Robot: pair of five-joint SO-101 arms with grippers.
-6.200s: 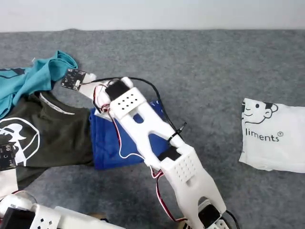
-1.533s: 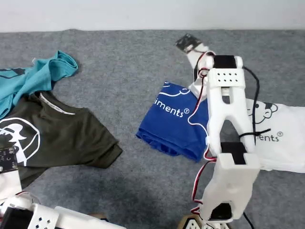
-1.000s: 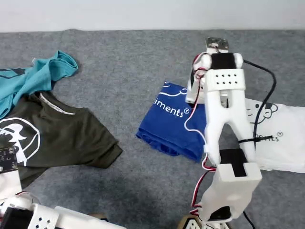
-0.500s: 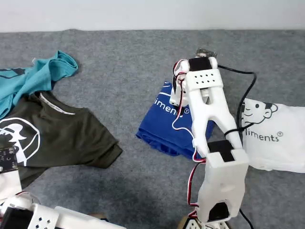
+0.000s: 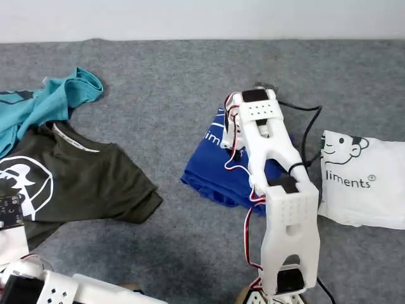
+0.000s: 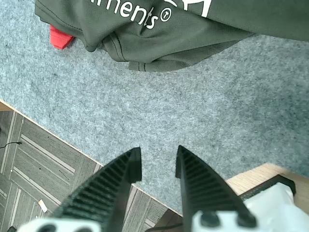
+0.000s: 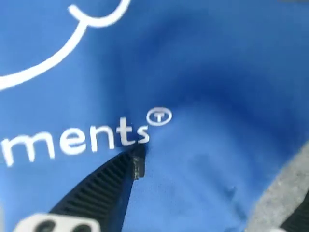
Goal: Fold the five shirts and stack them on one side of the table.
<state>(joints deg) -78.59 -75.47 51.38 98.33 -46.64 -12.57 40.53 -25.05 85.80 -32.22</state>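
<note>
Pressing right gripper [image 7: 212, 193], fingers wide, on blue shirt [image 5: 212, 166], probably to drag it; left gripper [image 6: 154, 166] narrow, empty, by table [image 6: 231, 125] edge.

L fingers [image 6: 126, 170] slightly apart, R fingers [image 7: 112, 182] wide, R arm [image 5: 279, 191] extended.

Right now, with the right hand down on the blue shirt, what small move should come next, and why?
Probably close the right hand on the blue shirt: its fingers seem spread over the cloth, and the shirt lies beside the folded white shirt, not yet stacked on it.
</note>
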